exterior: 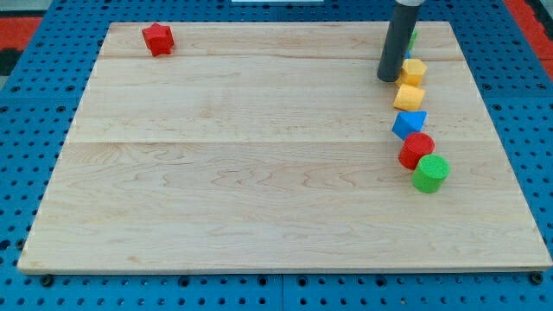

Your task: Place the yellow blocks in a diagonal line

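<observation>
Two yellow blocks sit near the board's right edge: one yellow block (415, 70) with angled sides, and a second yellow block (409, 97) just below it, touching or nearly so. My tip (388, 79) rests on the board just left of the upper yellow block, close to it. Below them, running down and slightly right, are a blue triangular block (409, 124), a red cylinder-like block (416, 149) and a green block (430, 173). A sliver of a green block (413, 38) shows behind the rod.
A red star-shaped block (158, 39) sits at the view's top left of the wooden board (242, 173). Blue perforated panels (26, 104) surround the board.
</observation>
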Available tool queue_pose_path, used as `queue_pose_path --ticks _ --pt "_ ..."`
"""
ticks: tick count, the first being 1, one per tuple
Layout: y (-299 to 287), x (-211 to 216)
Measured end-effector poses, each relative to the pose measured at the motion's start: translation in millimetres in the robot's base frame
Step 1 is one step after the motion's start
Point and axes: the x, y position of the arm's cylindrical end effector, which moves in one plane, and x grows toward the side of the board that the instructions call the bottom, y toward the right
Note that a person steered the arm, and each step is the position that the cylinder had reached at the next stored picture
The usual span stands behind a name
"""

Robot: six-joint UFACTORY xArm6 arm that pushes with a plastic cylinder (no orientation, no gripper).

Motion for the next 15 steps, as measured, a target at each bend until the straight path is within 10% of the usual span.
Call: queue_pose_path --ticks 8,11,15 --pt "77.9 84.9" --pt "40.7 7.6" --pt "95.8 26.8"
